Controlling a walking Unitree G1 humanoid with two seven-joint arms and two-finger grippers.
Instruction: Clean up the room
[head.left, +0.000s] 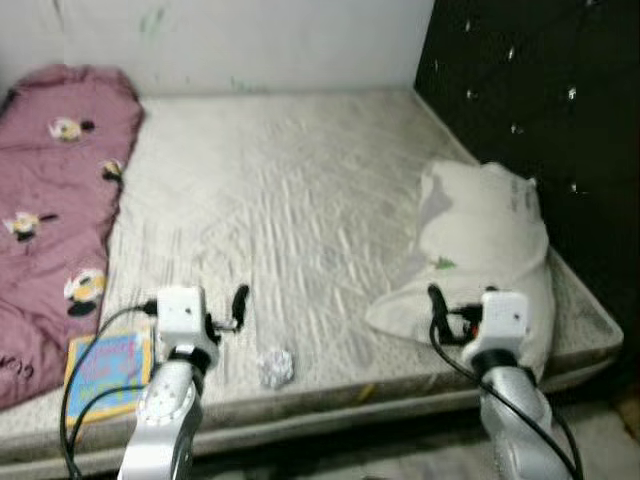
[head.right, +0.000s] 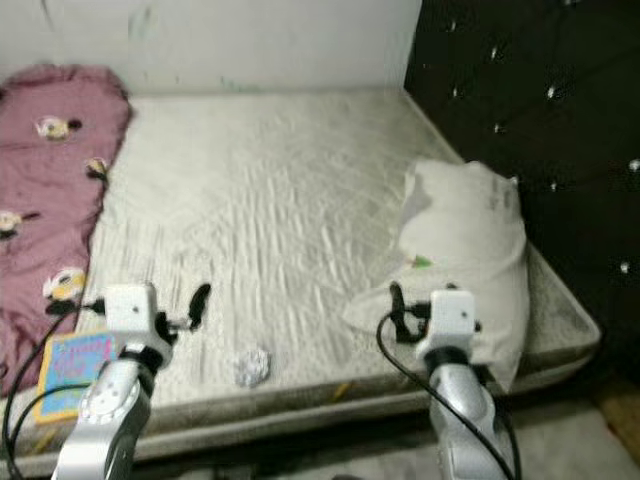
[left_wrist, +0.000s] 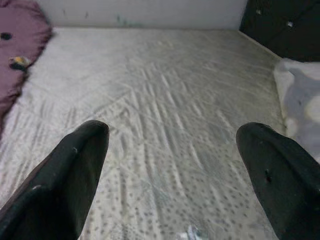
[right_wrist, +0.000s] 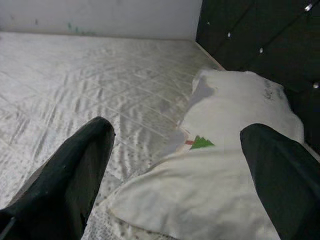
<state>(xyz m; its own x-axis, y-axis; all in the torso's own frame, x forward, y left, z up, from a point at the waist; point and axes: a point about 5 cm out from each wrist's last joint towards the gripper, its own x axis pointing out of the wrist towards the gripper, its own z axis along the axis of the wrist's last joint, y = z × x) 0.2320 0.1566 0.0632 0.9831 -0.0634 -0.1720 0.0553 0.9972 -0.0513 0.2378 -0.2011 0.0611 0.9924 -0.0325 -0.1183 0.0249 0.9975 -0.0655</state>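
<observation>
Barely started, by look of it. Crumpled paper ball (head.left: 275, 367) near front edge of bed (head.left: 300, 200), untouched. Book (head.left: 108, 362) beside pink blanket (head.left: 50, 200), pillow (head.left: 490, 260) askew. Left tool (head.left: 238, 305) open over mattress, right tool (right_wrist: 180, 165) open above pillow (both empty).

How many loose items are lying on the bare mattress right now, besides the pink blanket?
3: a white pillow by the dark headboard, a crumpled wrapper near the front edge, and a colourful book at the blanket's lower end. More may hide under the blanket.
</observation>
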